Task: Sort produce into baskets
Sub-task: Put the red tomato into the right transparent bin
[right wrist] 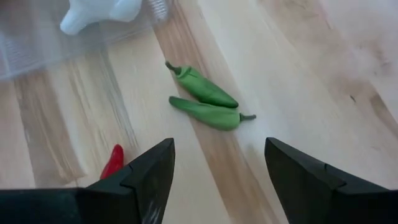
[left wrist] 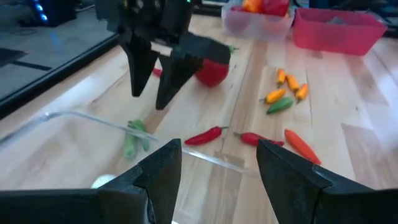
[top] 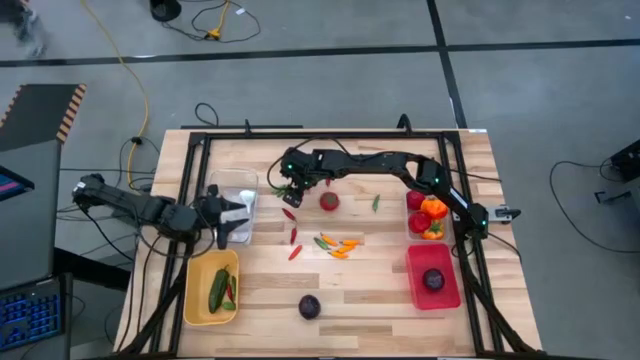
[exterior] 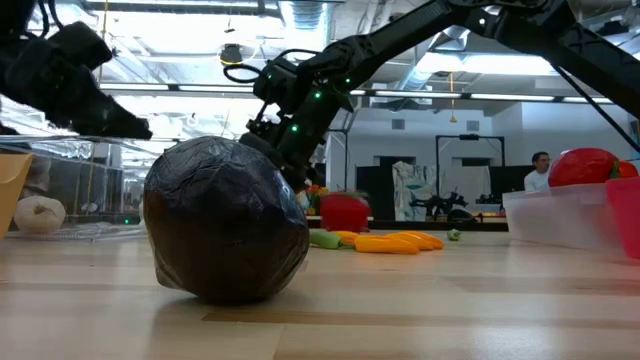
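Two green chillies (right wrist: 208, 102) lie side by side on the wood next to the clear bin (top: 236, 182), which holds a white garlic (right wrist: 99, 12). My right gripper (right wrist: 217, 174) hovers open just above them (top: 290, 188), slanting down, with nothing between its fingers. My left gripper (left wrist: 217, 168) is open and empty over the clear bin's near part (top: 236, 216). A red tomato (top: 329, 201), red chillies (top: 292, 232) and a cluster of orange and green chillies (top: 336, 245) lie mid-table. A dark purple round (top: 309, 307) rests near the front edge.
A yellow bin (top: 195, 300) at the front left holds green pieces and a red chilli. A red bin (top: 415, 265) at the front right holds a dark purple round. Behind it a clear bin (top: 410, 228) holds tomatoes and an orange pepper. A black frame (top: 190, 170) borders the table.
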